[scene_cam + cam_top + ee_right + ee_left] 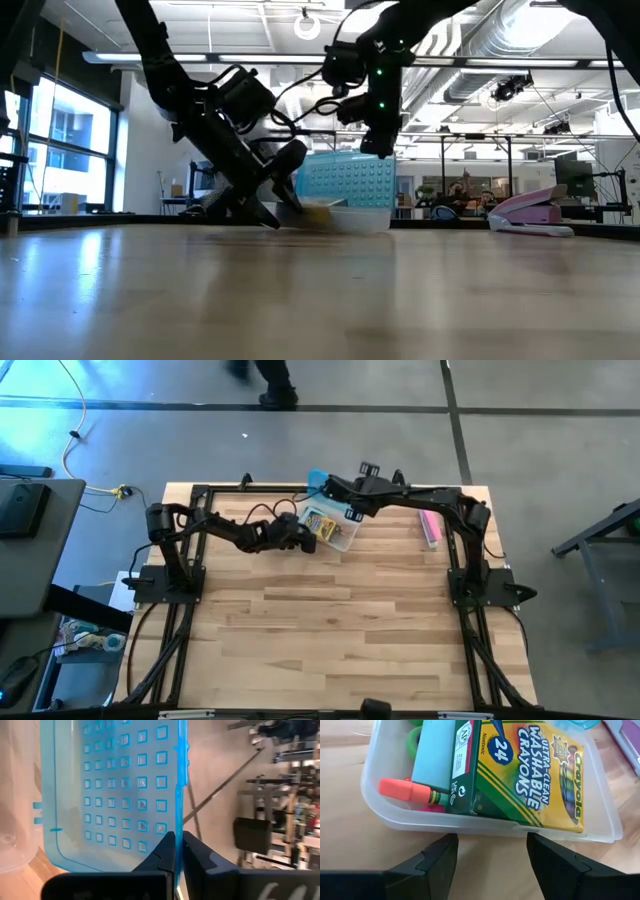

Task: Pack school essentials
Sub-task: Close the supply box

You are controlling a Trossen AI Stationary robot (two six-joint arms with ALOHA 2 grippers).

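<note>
Wooden table [350,620] (light planks), grey floor [560,450].

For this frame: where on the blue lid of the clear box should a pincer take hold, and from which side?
On the free long edge of the translucent blue grid-patterned lid, approached edge-on from above. The lid stands upright over the clear plastic box, so that thin rim fits between two fingers. The right pincer is already shut on that edge. The left pincer is open just outside the box wall.

Crayon pack [530,767] flat in box
</note>
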